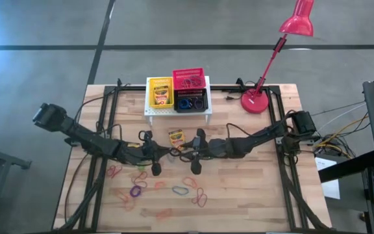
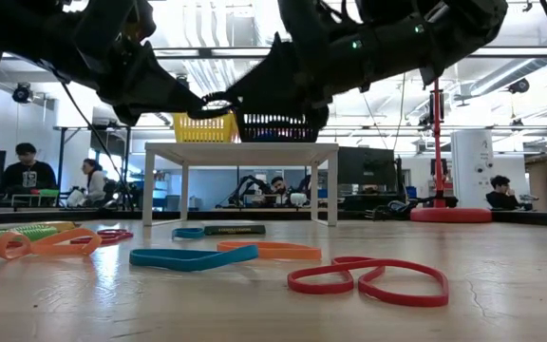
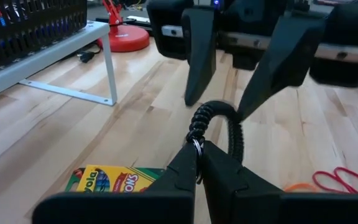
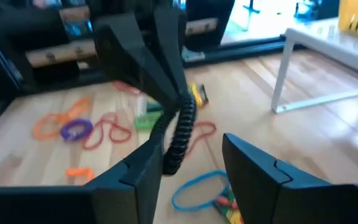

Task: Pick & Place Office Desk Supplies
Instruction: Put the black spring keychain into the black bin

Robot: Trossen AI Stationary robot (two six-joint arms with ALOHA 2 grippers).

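A black coiled elastic loop is held up in the air over the middle of the table, between both grippers. My left gripper is shut on it. My right gripper faces it, open, with one finger on each side of the loop; I cannot tell whether a finger touches it. One crayon box lies flat on the table just beyond the grippers, and another sits in the yellow basket. The red basket and the black basket stand on the white stand. Coloured loops lie scattered on the near part of the table. My left gripper pinches the black coiled loop at one end, where a small metal ring shows, between its two fingertips. The fingers come roughly level from the table's left side. The loop is lifted clear of the table and arcs out beyond the fingertips toward my right gripper.
The white perforated stand with the three baskets stands at the far middle of the table. The red desk lamp's base sits at the far right. Cables run along both sides of the table. People sit at desks in the room behind.
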